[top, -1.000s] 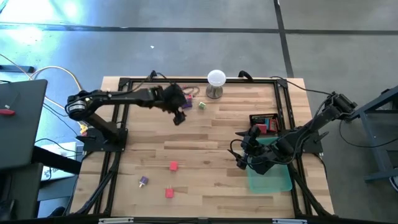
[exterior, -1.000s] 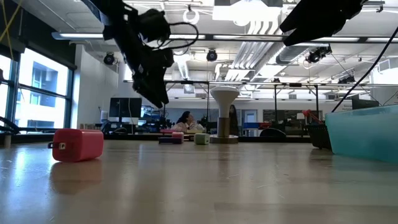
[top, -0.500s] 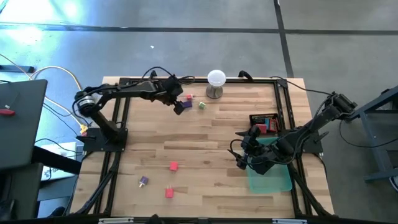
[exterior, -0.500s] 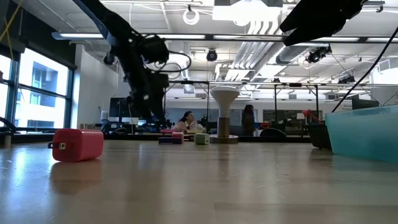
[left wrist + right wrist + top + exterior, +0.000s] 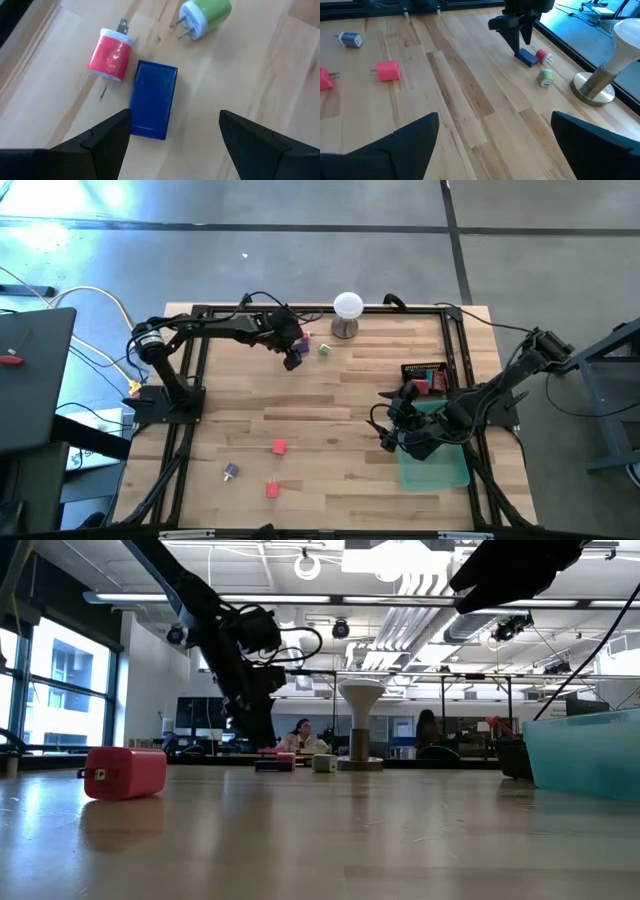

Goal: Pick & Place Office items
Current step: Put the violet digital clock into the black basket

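Note:
Three small pieces lie close together on the wood near the far edge: a blue block [image 5: 152, 99], a red plug [image 5: 111, 55] and a green plug [image 5: 206, 15]. My left gripper [image 5: 175, 135] is open and hovers just above the blue block [image 5: 526, 57], with one finger to each side and touching nothing; it also shows in the high view [image 5: 292, 360]. My right gripper [image 5: 390, 430] is open and waits at the table's right beside the teal tray [image 5: 435, 470]. Two pink pieces [image 5: 279, 447] [image 5: 272, 490] and a purple plug [image 5: 231, 471] lie near the front left.
A white bulb on a metal stand [image 5: 347, 315] stands at the far edge, right of the three pieces. A black box with red pieces [image 5: 425, 375] sits behind the tray. A black frame [image 5: 190, 380] rims the table. Bare wood lies in the middle.
My left gripper has come down from well above the table toward the blue block near the far edge, staying open, while its arm has swung toward the far edge. No piece has moved. My right arm has kept still.

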